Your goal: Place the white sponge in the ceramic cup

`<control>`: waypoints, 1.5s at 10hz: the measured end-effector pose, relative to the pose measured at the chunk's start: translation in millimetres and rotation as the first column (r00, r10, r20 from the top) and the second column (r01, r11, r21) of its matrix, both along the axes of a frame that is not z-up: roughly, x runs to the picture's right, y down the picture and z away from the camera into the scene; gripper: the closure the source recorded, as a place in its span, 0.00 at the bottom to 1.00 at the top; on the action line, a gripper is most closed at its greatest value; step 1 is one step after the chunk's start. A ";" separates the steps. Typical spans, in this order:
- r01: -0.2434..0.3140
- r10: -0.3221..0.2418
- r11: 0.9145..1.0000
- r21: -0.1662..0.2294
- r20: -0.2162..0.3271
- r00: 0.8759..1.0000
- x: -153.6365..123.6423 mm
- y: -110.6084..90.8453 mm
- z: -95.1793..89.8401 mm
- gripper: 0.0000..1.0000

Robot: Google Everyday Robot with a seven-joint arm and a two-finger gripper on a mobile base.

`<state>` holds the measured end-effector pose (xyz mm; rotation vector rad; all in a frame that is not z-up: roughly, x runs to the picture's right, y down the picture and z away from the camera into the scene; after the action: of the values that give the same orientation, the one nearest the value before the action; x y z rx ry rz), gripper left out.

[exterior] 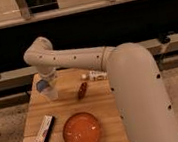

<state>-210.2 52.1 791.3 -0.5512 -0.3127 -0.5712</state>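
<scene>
My white arm reaches from the right across the wooden table (106,108) to its far left corner. The gripper (46,85) points down there, with a bluish part showing on its left side. Right under it stands a pale cup-like object (51,93), which I take for the ceramic cup; the gripper covers its top. I cannot make out the white sponge as a separate thing; it may be hidden at the gripper or in the cup.
An orange bowl (82,132) sits at the front middle. A wrapped bar (44,129) lies at the front left. A small red-brown item (82,90) lies mid-table, and a white packet (97,75) lies behind it. The floor lies beyond the table's left edge.
</scene>
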 end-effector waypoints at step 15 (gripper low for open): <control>-0.035 0.034 0.999 -0.018 -0.022 0.999 -0.7 -2.1 2.3 0.97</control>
<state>-210.9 50.0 793.6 -0.5684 -0.3068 -0.5290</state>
